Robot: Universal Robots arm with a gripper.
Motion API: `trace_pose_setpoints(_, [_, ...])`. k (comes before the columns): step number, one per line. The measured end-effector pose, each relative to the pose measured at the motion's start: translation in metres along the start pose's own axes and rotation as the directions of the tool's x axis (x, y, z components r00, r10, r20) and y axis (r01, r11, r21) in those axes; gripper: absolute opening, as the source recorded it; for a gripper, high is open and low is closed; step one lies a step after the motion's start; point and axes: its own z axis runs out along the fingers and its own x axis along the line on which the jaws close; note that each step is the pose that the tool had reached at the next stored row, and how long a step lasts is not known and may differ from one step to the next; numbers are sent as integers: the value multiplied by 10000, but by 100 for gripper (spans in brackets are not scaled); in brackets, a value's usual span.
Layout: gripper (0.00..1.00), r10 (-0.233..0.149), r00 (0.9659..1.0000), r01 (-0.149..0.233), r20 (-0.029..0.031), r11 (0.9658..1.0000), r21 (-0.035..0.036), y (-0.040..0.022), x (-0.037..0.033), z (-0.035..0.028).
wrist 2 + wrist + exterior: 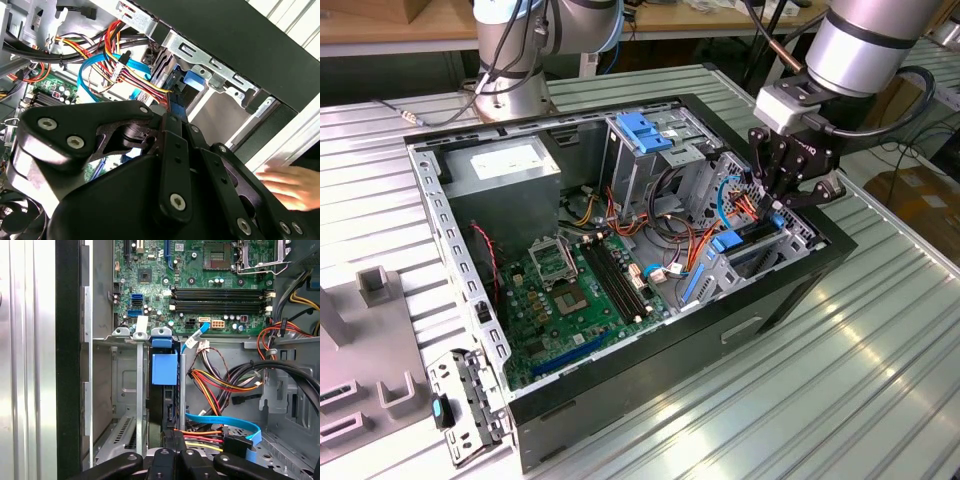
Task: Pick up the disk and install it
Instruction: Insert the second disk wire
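The disk [753,238] stands on edge in a bay of the metal cage at the front corner of the open computer case [650,380], on the exterior view's right. Its bright blue rail [164,369] and dark body [163,402] sit between two silver cage walls in the first wrist view. My gripper [776,214] reaches down from above onto the disk's upper end. Its black fingers [170,440] are drawn close together there, and the blue rail [175,100] shows at the fingertips in the second wrist view. The contact itself is hidden by the gripper's body.
Red, yellow and orange wire bundles [210,382] and a blue flat cable [225,422] lie right beside the bay. The green motherboard [570,290] covers part of the case floor. A drive cage with a blue latch [645,130] stands further back. A person's hand [287,182] rests outside the case.
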Motion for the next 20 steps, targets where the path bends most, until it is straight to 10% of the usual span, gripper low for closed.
trace_pose_setpoints(13, [11,-4,10000,5,56,9999,-168,53,3,-146])
trace_pose_setpoints(20, [11,-5,10000,6,57,9999,-169,48,-28,-452])
